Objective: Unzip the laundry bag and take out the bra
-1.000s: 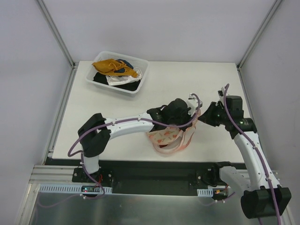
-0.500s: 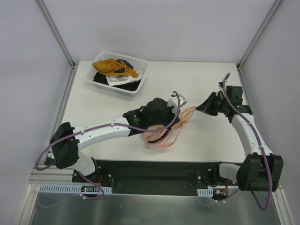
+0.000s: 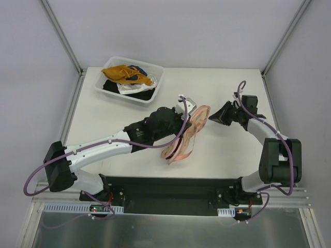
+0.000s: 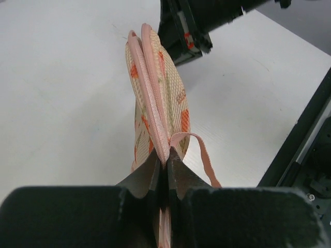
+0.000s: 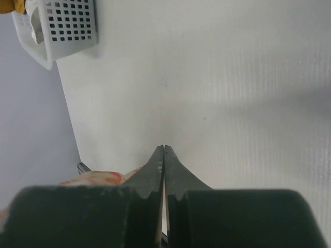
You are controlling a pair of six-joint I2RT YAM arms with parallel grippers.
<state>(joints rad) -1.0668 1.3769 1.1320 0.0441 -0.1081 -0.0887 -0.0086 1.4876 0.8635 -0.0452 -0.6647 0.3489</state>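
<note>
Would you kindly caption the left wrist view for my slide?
Left gripper pinching the laundry bag by its pink rim, seen edge-on, white table behind.

The inside of the laundry bag (image 4: 155, 95) is hidden; its near end goes behind the left gripper (image 4: 166, 159).

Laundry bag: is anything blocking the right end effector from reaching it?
Nothing visible does. The right end effector, shut, sits close beside the laundry bag's far end, while the left end effector is shut on its rim.
</note>
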